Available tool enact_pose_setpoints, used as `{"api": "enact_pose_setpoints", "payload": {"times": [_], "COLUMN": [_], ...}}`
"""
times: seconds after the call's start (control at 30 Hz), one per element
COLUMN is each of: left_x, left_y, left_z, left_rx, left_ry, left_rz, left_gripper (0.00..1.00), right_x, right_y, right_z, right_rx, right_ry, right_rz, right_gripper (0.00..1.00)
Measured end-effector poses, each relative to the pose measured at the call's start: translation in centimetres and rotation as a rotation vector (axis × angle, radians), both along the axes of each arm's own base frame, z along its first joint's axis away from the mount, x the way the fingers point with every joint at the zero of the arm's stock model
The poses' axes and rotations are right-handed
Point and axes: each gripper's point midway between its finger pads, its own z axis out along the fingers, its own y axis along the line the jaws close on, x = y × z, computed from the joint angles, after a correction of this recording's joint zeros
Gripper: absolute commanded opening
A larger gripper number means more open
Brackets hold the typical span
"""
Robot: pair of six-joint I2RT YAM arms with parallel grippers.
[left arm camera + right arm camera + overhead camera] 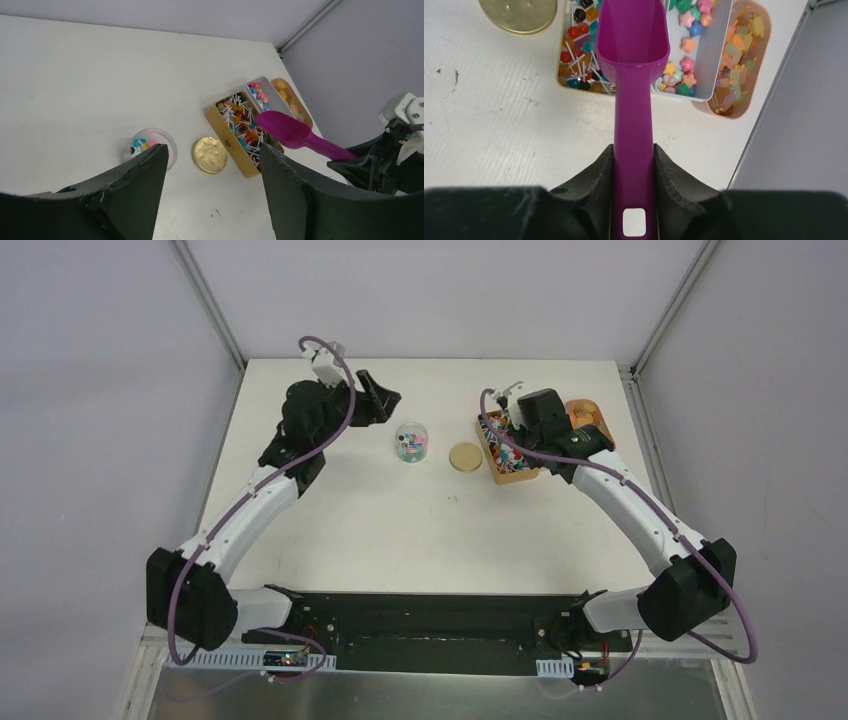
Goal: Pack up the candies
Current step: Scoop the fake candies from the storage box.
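A clear jar (411, 440) holding a few pink, teal and yellow candies (138, 144) stands mid-table, uncapped. Its gold lid (465, 457) lies flat to its right. My left gripper (383, 403) is open and empty, above and left of the jar; in the left wrist view the left gripper (213, 148) frames the jar and lid. My right gripper (634, 150) is shut on the handle of a purple scoop (631, 45). The scoop's bowl is empty and hovers over a gold tray (560, 75) of stick candies and a grey tray (716, 55) of star-shaped candies (687, 64).
An orange oval dish (736, 60) of pale candies lies right of the grey tray, close to the table's right edge and the side wall. The three containers sit together at the back right (505, 452). Small dark marks dot the white tabletop.
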Motion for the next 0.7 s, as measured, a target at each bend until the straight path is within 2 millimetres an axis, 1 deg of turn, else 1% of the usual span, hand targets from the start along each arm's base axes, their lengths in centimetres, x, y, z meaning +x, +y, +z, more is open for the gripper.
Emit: {"api": "enact_pose_setpoints", "payload": {"times": [0.1, 0.17, 0.27, 0.33, 0.43, 0.53, 0.6, 0.7], "left_x": [1.7, 3.3, 5.5, 6.8, 8.9, 11.0, 12.3, 14.0], "left_y": [-2.3, -4.0, -6.1, -7.9, -10.4, -12.6, -13.7, -15.2], "left_z": [-1.0, -2.1, -3.6, -4.4, -5.5, -6.5, -7.6, -10.2], "left_rx": [-0.001, 0.001, 0.011, 0.017, 0.019, -0.002, -0.011, -0.014], "left_ry": [0.027, 0.058, 0.095, 0.111, 0.125, 0.143, 0.157, 0.193], "left_rz": [-0.047, -0.083, -0.113, -0.139, -0.166, -0.195, -0.209, -0.224], "left_gripper": [0.67, 0.67, 0.65, 0.62, 0.56, 0.54, 0.52, 0.50], "right_x": [-0.4, -0.6, -0.8, -0.9, -1.0, -0.8, -0.7, -0.4], "right_y": [-1.0, -1.3, -1.1, -1.0, -0.9, -0.9, -0.9, -0.9], "right_z": [-0.7, -1.4, -2.5, -3.6, -4.6, -4.9, -4.8, -4.6], "right_rx": [0.029, 0.038, 0.039, 0.030, 0.021, 0.020, 0.020, 0.023], "right_ry": [0.048, 0.078, 0.126, 0.162, 0.203, 0.223, 0.225, 0.220], "right_rz": [-0.038, -0.055, -0.057, -0.057, -0.055, -0.056, -0.059, -0.062], "right_gripper": [0.00, 0.00, 0.00, 0.00, 0.00, 0.00, 0.00, 0.00]}}
